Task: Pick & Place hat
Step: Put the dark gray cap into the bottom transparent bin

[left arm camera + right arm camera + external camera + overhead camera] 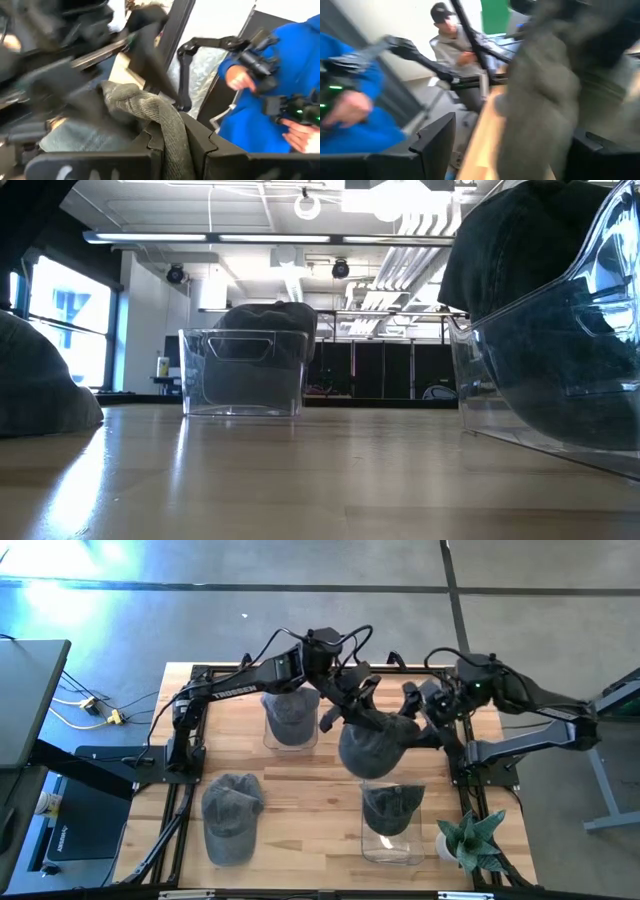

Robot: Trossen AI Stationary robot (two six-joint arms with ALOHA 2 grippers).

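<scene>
Hanging above the middle of a light wooden slatted table (320, 840), a dark grey fabric cap (375, 743) is held up between the two dark robot arms. The left gripper (335, 716) is clenched on the cap's fabric at its left edge; the left wrist view shows the grey knit cloth pinched between that arm's two dark fingers (200, 150). The right gripper (418, 718) sits just beside the cap's right edge with its fingers spread apart, released, and the cloth fills much of the right wrist view.

Directly below the hanging cap, near the table's front edge, a clear plastic bin (392, 825) holds a second dark grey cap (392, 808). Another clear plastic bin (290, 722) at the back of the table holds a third grey cap (290, 712). A fourth grey cap (232, 817) lies loose on the wood at the front left. A small green potted plant (468, 840) stands at the front right corner.

In the room beyond the table, the wrist views show a person in a bright blue top (290, 75) and a person in a grey jacket and dark cap (451, 42).
</scene>
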